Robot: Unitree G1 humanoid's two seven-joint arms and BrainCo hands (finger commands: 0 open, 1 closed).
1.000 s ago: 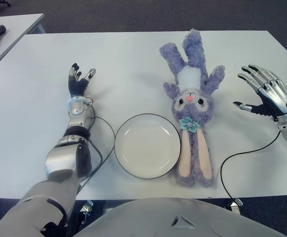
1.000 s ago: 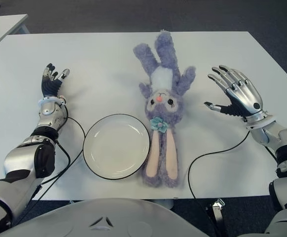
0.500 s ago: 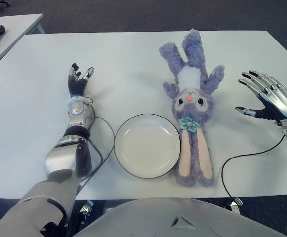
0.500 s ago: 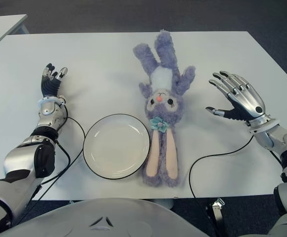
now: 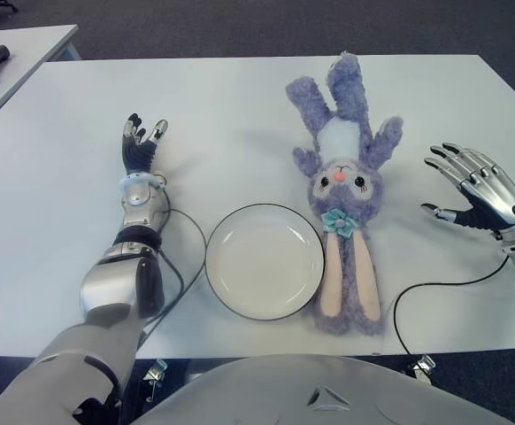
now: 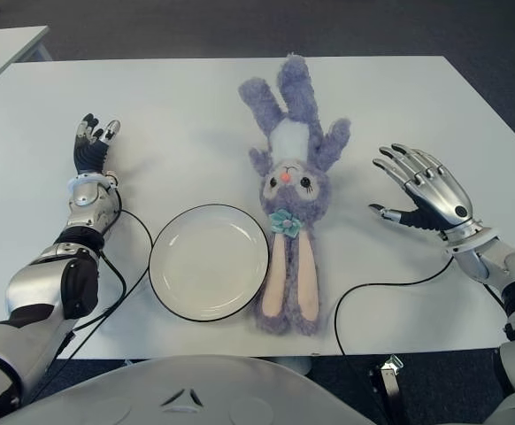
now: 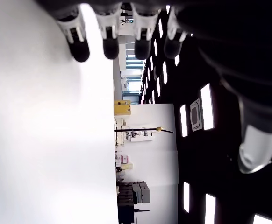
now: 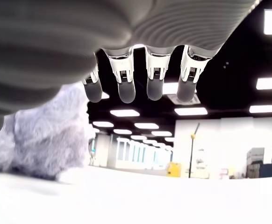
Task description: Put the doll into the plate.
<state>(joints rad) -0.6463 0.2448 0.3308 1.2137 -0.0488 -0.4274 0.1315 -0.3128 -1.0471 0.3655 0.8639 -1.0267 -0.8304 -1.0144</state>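
Note:
A purple plush rabbit doll (image 5: 339,190) lies flat on the white table (image 5: 240,106), its long ears toward me and its legs pointing away. A round white plate (image 5: 265,260) with a dark rim sits just left of the doll's ears, with nothing in it. My right hand (image 5: 474,186) hovers to the right of the doll, fingers spread and holding nothing; the right wrist view shows the doll's purple fur (image 8: 42,135) close by. My left hand (image 5: 140,142) shows to the left of the plate, fingers extended and open.
A black cable (image 5: 187,257) runs from the left arm past the plate's left rim. Another black cable (image 5: 417,297) loops on the table right of the doll. A second table (image 5: 19,49) with a dark object stands at the far left.
My right hand has dropped lower and drawn back toward me, ending right of the doll, still open. The left hand, doll and plate have not moved.

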